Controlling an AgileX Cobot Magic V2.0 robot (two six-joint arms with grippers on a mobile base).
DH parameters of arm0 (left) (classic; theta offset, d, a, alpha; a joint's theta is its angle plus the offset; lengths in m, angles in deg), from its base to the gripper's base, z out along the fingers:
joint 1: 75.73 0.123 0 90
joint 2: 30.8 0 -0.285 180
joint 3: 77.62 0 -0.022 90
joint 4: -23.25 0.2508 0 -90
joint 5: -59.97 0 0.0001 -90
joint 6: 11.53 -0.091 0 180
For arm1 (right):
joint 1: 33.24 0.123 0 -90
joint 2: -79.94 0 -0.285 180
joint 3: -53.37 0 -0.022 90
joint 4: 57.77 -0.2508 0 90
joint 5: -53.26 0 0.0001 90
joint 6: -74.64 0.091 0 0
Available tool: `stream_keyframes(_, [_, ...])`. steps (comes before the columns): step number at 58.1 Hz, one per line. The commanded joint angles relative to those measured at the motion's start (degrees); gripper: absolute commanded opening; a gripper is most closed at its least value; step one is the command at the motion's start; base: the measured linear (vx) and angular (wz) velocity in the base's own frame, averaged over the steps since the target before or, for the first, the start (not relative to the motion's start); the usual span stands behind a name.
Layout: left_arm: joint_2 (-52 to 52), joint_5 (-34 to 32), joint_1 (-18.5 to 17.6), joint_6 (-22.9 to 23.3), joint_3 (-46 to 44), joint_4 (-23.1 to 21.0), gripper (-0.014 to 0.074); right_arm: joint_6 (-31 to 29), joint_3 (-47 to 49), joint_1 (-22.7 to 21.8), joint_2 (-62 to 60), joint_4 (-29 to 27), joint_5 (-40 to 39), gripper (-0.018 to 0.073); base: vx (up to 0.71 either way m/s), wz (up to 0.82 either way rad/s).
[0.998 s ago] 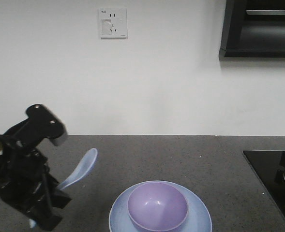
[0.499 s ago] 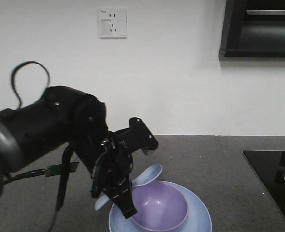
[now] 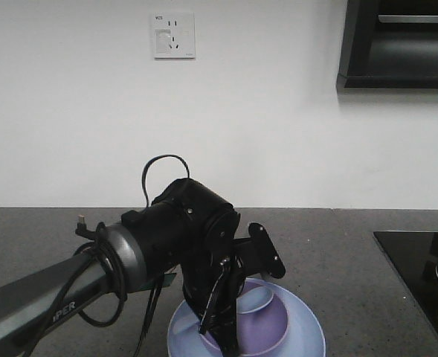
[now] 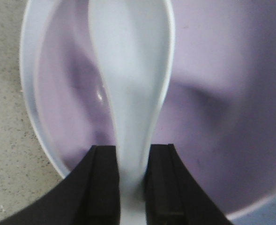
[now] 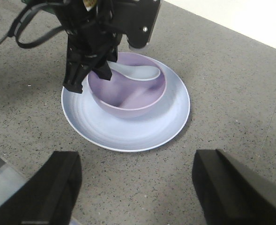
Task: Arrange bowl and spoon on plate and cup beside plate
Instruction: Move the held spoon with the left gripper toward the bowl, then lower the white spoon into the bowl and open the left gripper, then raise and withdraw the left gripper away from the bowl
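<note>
The pale blue plate point(image 3: 306, 336) point(image 5: 128, 129) lies on the grey counter with the lavender bowl point(image 3: 269, 331) point(image 5: 128, 101) point(image 4: 222, 93) on it. My left gripper point(image 4: 130, 152) point(image 3: 220, 321) point(image 5: 87, 75) hangs over the bowl's near-left rim, shut on the handle of the pale blue spoon point(image 4: 128, 70) point(image 5: 140, 72) point(image 3: 257, 300). The spoon's scoop reaches into the bowl. My right gripper point(image 5: 137, 164) is open above bare counter, short of the plate's edge, with nothing between its fingers. The cup is out of view.
A black cooktop point(image 3: 419, 271) takes up the counter's right end. The left arm and its cables point(image 3: 92, 282) stretch across the counter's left half. On the wall are a socket point(image 3: 173, 35) and a dark cabinet point(image 3: 401, 44). A pale object point(image 5: 2, 187) shows beside the right gripper.
The left arm has swung from the counter's left side to over the plate, carrying the spoon. The scoop now sits inside the bowl.
</note>
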Motion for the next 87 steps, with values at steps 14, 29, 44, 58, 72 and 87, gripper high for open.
stream_keyframes(14, [3.3, -0.4, -0.3, 0.2, -2.1, 2.2, 0.0382, -0.4, 1.6, 0.1, -0.3, 0.4, -4.4, 0.0561, 0.00, 0.00])
stream_keyframes(29, [3.9, -0.8, -0.3, 1.4, -2.1, 2.0, 0.0491, -0.4, 1.6, 0.1, -0.3, 0.4, -4.4, 0.0561, 0.00, 0.00])
stream_keyframes(44, [8.5, -0.4, -0.3, 2.2, -2.3, 1.3, 0.0489, -0.4, 1.6, 0.1, -0.3, 0.4, -4.8, 0.0561, 0.00, 0.00])
stream_keyframes(58, [15.6, -0.4, -0.3, 11.8, -2.3, -1.2, 0.0489, -0.4, 1.6, 0.1, -0.3, 0.4, -4.8, 0.0561, 0.00, 0.00])
stream_keyframes(72, [22.3, -0.4, -0.3, 22.5, -2.3, -1.2, 0.0489, -0.4, 1.6, 0.1, -0.3, 0.4, -4.8, 0.0561, 0.00, 0.00])
stream_keyframes(87, [26.2, -0.4, -0.4, 26.0, -2.3, -7.9, 0.0489, -0.4, 1.6, 0.1, -0.3, 0.4, -4.8, 0.0561, 0.00, 0.00])
